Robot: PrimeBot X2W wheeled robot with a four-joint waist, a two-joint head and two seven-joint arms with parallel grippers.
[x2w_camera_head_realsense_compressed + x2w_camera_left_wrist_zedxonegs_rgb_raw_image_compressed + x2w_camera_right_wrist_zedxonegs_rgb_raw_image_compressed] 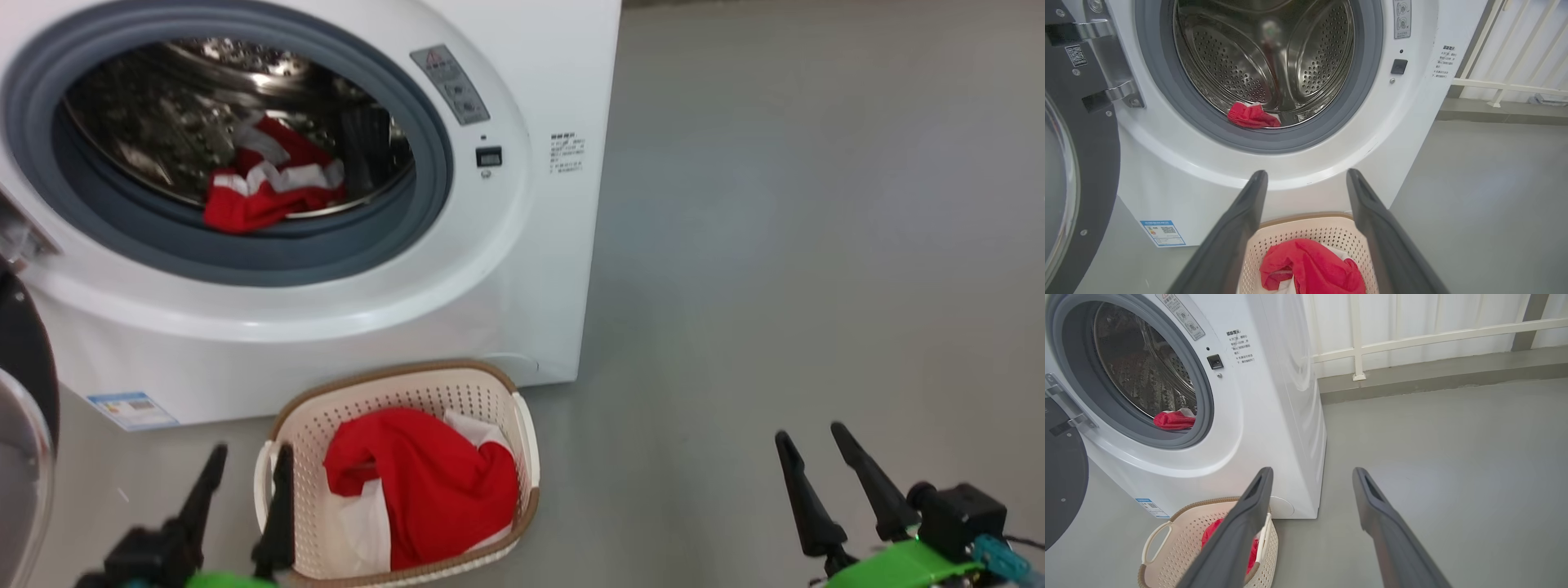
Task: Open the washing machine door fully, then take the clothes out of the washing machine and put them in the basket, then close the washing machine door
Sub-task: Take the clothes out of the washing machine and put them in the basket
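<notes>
Red clothes point(269, 192) are judged half unloaded: one piece is seen in the basket point(392, 374), one lies bunched at the front lip of the drum point(163, 122) in the washing machine point(522, 269), long axis across the opening; the left tool point(251, 449) and right tool point(810, 433) are spread wide, empty, and a reach inward is needed next

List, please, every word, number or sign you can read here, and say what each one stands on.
No text is legible enough to quote.
Grey warning sticker by the white front-loading washing machine's opening: pictograms, too small.
Black print block on its front: blurred.
Blue label low on its front: too small.
White QR sticker on the round black door: unreadable.
Red clothes: no number shows.
</notes>
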